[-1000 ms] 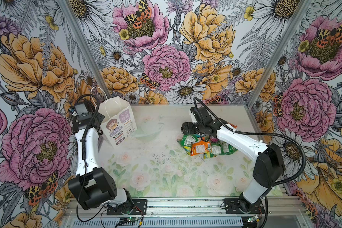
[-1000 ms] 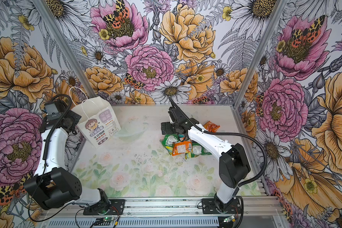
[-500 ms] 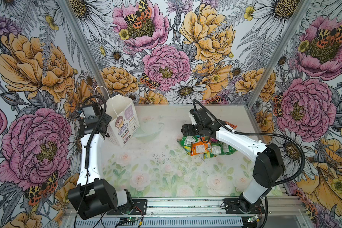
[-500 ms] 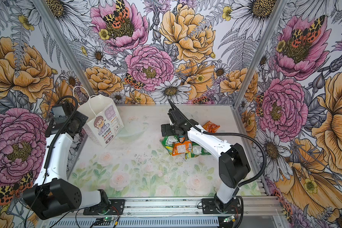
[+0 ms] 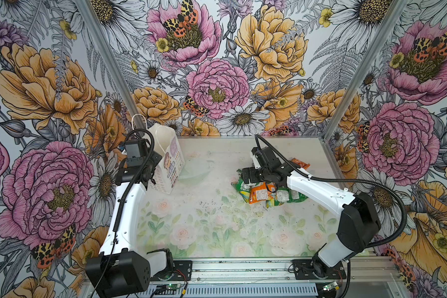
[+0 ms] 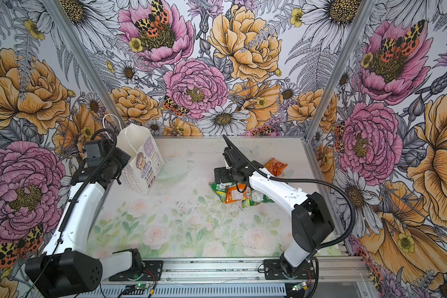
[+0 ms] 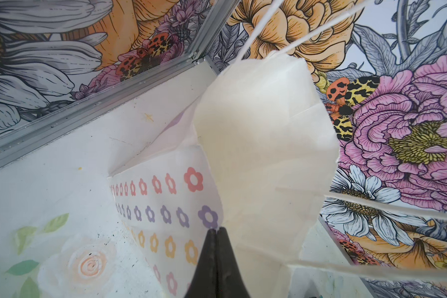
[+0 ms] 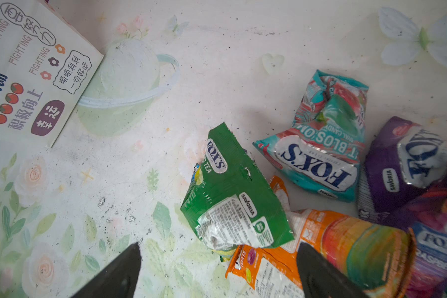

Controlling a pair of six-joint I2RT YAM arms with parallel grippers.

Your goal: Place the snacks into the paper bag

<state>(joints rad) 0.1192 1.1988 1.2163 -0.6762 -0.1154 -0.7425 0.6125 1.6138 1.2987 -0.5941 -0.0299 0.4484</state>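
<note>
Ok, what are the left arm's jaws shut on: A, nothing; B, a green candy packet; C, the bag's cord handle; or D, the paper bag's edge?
D: the left wrist view shows the left jaws pinched shut on the paper bag at its top edge.
</note>
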